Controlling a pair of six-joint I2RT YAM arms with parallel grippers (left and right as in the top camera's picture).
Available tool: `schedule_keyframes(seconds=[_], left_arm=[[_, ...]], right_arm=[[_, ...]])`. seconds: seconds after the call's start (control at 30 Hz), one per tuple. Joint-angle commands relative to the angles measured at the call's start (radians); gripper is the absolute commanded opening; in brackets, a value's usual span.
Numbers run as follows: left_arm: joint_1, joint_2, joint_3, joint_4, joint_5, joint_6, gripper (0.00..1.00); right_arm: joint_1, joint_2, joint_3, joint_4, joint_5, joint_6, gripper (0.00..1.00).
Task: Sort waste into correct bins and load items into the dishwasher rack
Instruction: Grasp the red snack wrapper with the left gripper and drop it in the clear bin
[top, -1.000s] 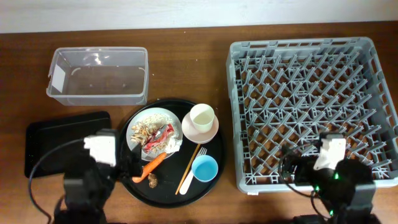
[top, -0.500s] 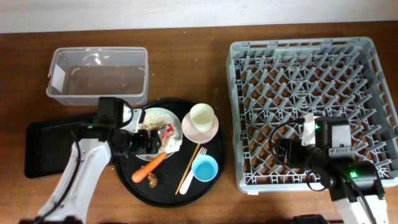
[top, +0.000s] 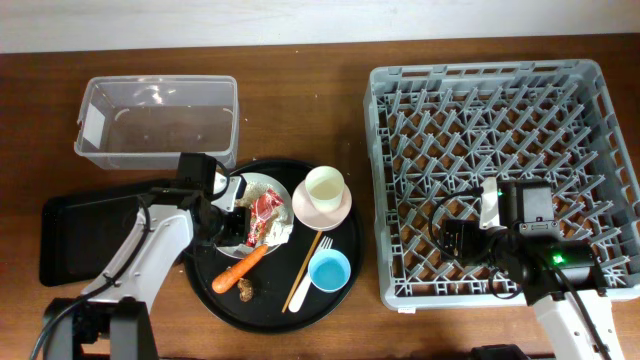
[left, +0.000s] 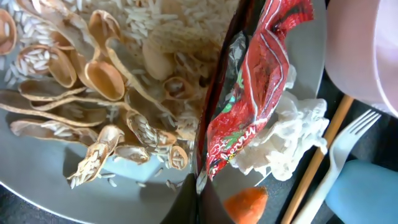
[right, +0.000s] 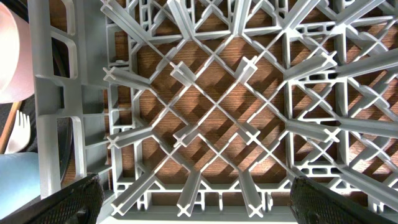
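Note:
A crumpled red-and-white wrapper (top: 264, 213) (left: 255, 93) lies on the round white plate (top: 277, 188) (left: 37, 193) beside pale food scraps (top: 235, 206) (left: 93, 81). My left gripper (top: 240, 224) (left: 199, 196) is over the plate, shut on the wrapper's lower edge. The orange carrot piece (top: 245, 266) (left: 247, 202) and a small brown bit (top: 246, 291) lie just in front of the plate. My right gripper (top: 462, 240) (right: 202, 196) hangs open over the front left part of the grey dishwasher rack (top: 500, 130) (right: 211, 112), with nothing between its fingers.
The round black tray (top: 340, 298) also carries a cream cup (top: 324, 187) in a pink bowl (top: 340, 213), a blue cup (top: 329, 270), a white fork (top: 308, 280) and a chopstick (top: 303, 270). A clear tub (top: 160, 122) and a shallow black tray (top: 85, 225) are at the left.
My left arm came down to the plate and shut on the wrapper. The right arm moved farther over the rack, still open.

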Motion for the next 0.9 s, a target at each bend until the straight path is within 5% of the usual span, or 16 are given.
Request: schedule_keyframes(seconds=[0.0, 0.17, 0.33, 0.47, 0.5, 0.53, 0.57, 0.73, 0.87], left_arm=[[-0.002, -0.027, 0.106, -0.035, -0.003, 0.013, 0.0], [0.009, -0.107, 0.317, -0.014, -0.082, 0.012, 0.0], [0.051, -0.08, 0.337, 0.229, -0.38, 0.012, 0.0], [0.06, 0.015, 0.337, 0.363, -0.386, 0.012, 0.01], [0.06, 0.058, 0.337, 0.389, -0.391, 0.012, 0.19], [0.06, 0.092, 0.337, 0.4, -0.391, 0.012, 0.5], [0.06, 0.109, 0.337, 0.403, -0.391, 0.012, 0.63], [0.056, 0.072, 0.337, 0.362, -0.353, 0.012, 0.71], [-0.015, 0.013, 0.337, 0.014, 0.035, 0.011, 0.67]], right_arm=[[0.006, -0.002, 0.02, 0.003, 0.014, 0.007, 0.99], [0.006, -0.002, 0.02, 0.002, 0.013, 0.007, 0.99], [0.006, -0.002, 0.02, 0.002, 0.013, 0.007, 0.99], [0.006, -0.002, 0.02, 0.002, 0.013, 0.007, 0.99], [0.006, -0.002, 0.02, 0.002, 0.013, 0.008, 0.99], [0.006, -0.002, 0.02, 0.0, 0.013, 0.007, 0.99], [0.006, -0.002, 0.02, -0.001, 0.013, 0.008, 0.99], [0.006, -0.002, 0.02, -0.004, 0.013, 0.007, 0.99], [0.006, -0.002, 0.02, -0.004, 0.013, 0.007, 0.99]])
